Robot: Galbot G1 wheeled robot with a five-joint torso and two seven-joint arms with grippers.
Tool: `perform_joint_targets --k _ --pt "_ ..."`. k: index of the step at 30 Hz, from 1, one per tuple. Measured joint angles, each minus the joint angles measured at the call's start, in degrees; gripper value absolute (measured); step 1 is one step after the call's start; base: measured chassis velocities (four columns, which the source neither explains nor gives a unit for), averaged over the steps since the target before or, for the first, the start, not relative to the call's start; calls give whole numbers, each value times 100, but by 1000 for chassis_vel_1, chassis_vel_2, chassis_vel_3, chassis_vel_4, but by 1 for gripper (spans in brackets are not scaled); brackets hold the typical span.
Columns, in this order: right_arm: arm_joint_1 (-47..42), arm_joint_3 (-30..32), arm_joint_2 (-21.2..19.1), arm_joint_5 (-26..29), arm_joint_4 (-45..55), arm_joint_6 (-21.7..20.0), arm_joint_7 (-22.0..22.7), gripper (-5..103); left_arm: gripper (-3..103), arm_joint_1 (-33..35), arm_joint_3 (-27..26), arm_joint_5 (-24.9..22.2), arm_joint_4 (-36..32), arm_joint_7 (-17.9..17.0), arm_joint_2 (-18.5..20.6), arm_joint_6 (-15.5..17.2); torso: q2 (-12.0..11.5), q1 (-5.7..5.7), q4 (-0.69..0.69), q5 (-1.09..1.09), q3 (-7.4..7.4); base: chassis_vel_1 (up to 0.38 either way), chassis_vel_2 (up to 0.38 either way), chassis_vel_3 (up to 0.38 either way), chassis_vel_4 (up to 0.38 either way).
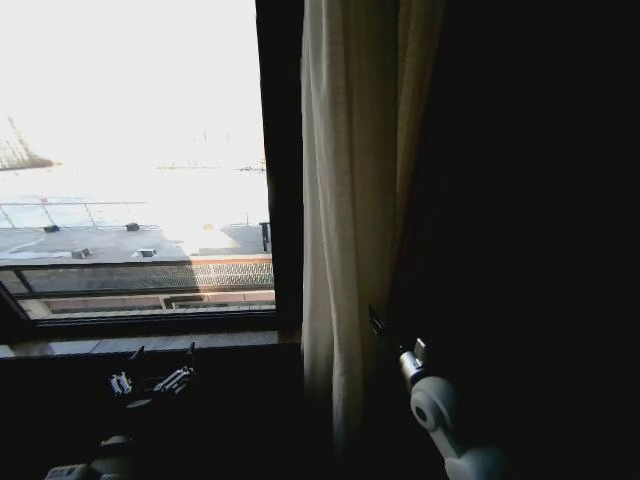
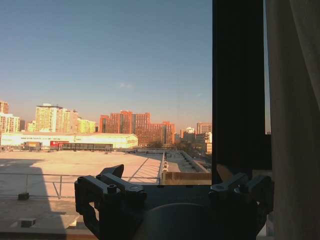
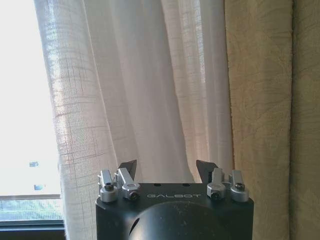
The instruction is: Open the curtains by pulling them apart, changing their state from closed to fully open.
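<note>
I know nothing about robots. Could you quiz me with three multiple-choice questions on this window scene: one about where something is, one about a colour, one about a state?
1. Where does the sheer curtain hang?
A. right of the bare window glass
B. across the whole window
C. on the floor

2. What colour is it?
A. dark blue
B. off-white
C. red

3. How is the right gripper?
A. shut on the curtain
B. open, holding nothing
C. shut on a cup

Answers: 1 A, the gathered fabric sits beside the dark frame bar; 2 B, pale cloth lit from behind; 3 B, its fingertips stand apart before the pleats.
</note>
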Motion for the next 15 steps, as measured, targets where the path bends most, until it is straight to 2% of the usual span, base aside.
perform_joint_targets --k 4,7,8,15 --pt "-307 -63 67 -63 445 -10 44 87 100 -15 3 -32 51 -6 2 -2 0 0 2 -5 0 0 0 0 0" --pt "-429 -66 88 -211 551 -11 60 87 100 -27 16 -37 64 -7 2 -1 0 0 2 -5 0 0 0 0 0" --pt "-532 -57 112 -405 574 9 58 99 100 -28 17 -42 74 -7 7 0 0 0 1 -4 0 0 0 0 0" --pt "-612 1 164 -800 512 49 -131 100 100 -52 13 -53 113 -7 31 5 0 0 1 -2 0 0 0 0 0"
